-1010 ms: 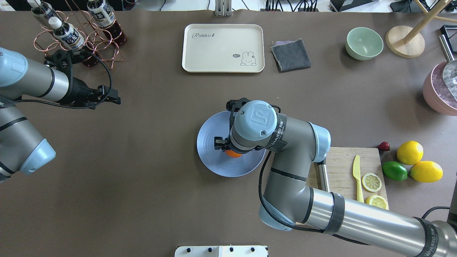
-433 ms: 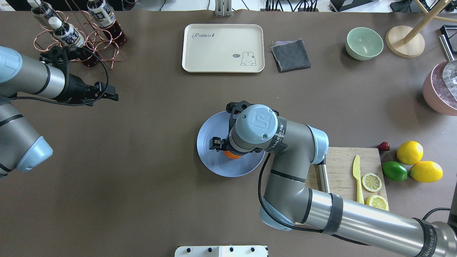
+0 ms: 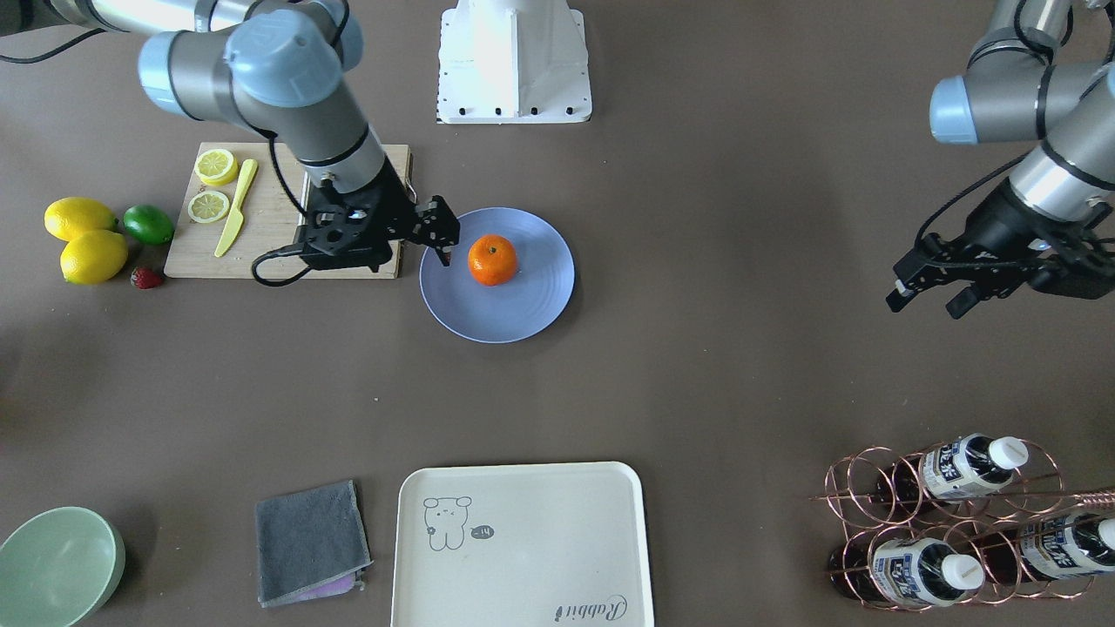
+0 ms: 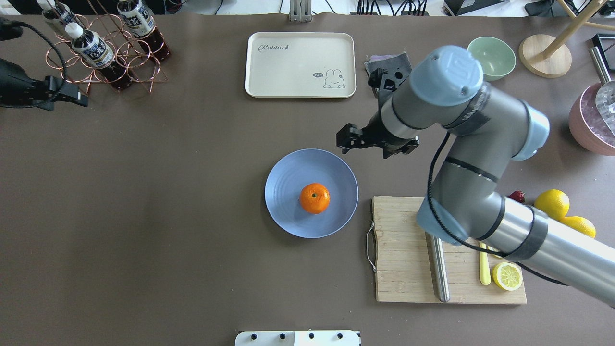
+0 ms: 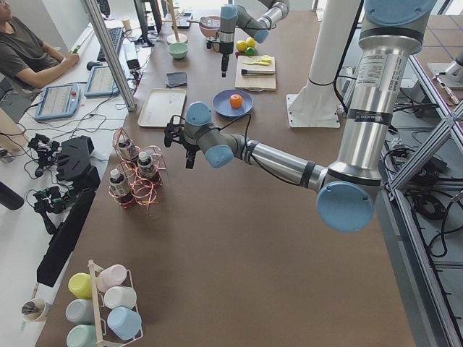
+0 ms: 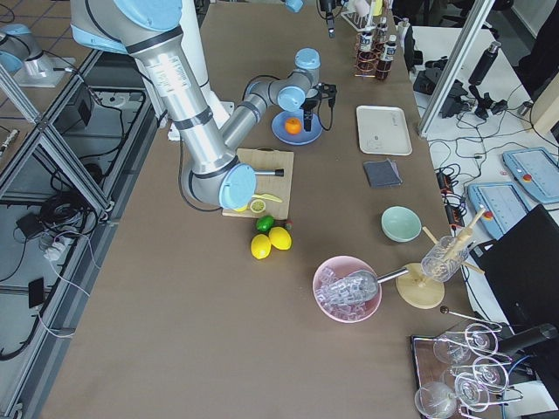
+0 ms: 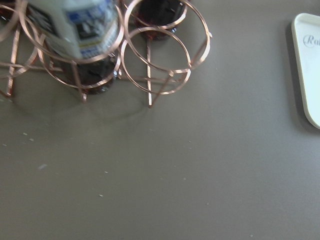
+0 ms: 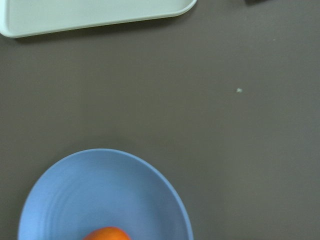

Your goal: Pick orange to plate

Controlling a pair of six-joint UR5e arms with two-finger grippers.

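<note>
Right now the orange (image 4: 314, 198) sits on the blue plate (image 4: 288, 182), a little off its middle towards the cutting board (image 4: 403, 250), with its stem dimple facing up. It is apart from both grippers.

The right gripper (image 3: 440, 235) hangs above the table (image 4: 168, 216) near the plate's edge. Its fingers look spread and hold nothing. Seen from the front, one fingertip lines up with the plate's rim on the board side, well short of the fruit. From overhead, the right arm reaches across the board's far corner. It hides part of the grey cloth (image 3: 309, 540) and the lime and part of a lemon in the fruit pile beside the board.

That pile is two lemons (image 3: 78, 231), a lime (image 3: 148, 224) and a strawberry (image 3: 146, 278), well apart from the plate. On the board lie a yellow knife (image 3: 235, 209) and two lemon slices (image 3: 213, 185).

Past the plate, on the far side from the robot, the cream tray (image 4: 300, 65) lies flat, with the cloth beside it and the green bowl (image 4: 490, 57) further along.

The left gripper (image 3: 925, 305) hovers far off to the robot's left, its two fingers apart and empty. Close by it is the copper wire rack (image 7: 148, 75) holding bottles (image 3: 962, 466).
</note>
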